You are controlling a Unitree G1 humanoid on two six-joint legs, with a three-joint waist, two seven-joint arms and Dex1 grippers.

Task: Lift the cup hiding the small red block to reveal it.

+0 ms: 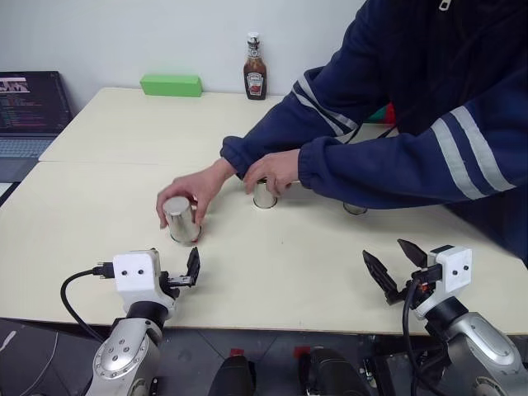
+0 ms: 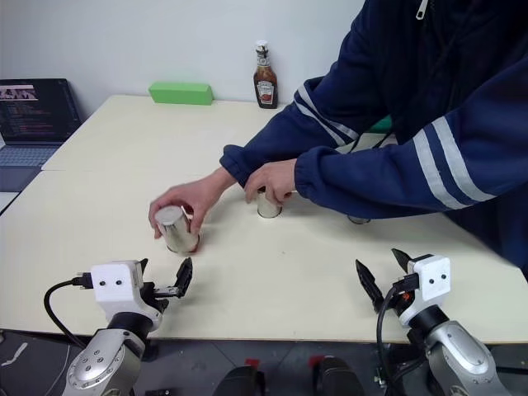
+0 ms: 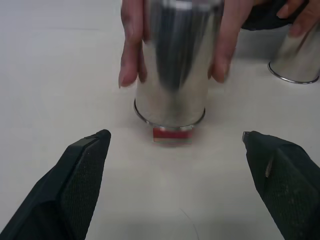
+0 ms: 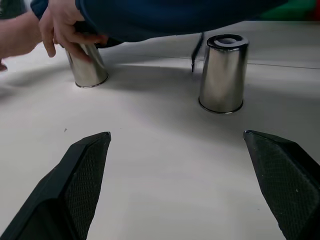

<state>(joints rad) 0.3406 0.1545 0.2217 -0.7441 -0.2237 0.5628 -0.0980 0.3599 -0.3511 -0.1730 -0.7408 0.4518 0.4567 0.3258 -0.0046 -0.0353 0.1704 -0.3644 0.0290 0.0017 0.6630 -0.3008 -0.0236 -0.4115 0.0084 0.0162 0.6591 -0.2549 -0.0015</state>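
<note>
Black left pincer (image 3: 172,150) spread, level, facing cup (image 3: 172,65)

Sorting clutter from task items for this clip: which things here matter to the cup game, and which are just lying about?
Job: three silver cups, left, middle, right; red block peeking out beside the left cup.

Lying about: ketchup bottle, green box, laptop.

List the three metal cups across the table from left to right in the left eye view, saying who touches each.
Tilted cup under a person's hand → middle cup under the other hand → third cup, untouched, partly behind the sleeve.
</note>
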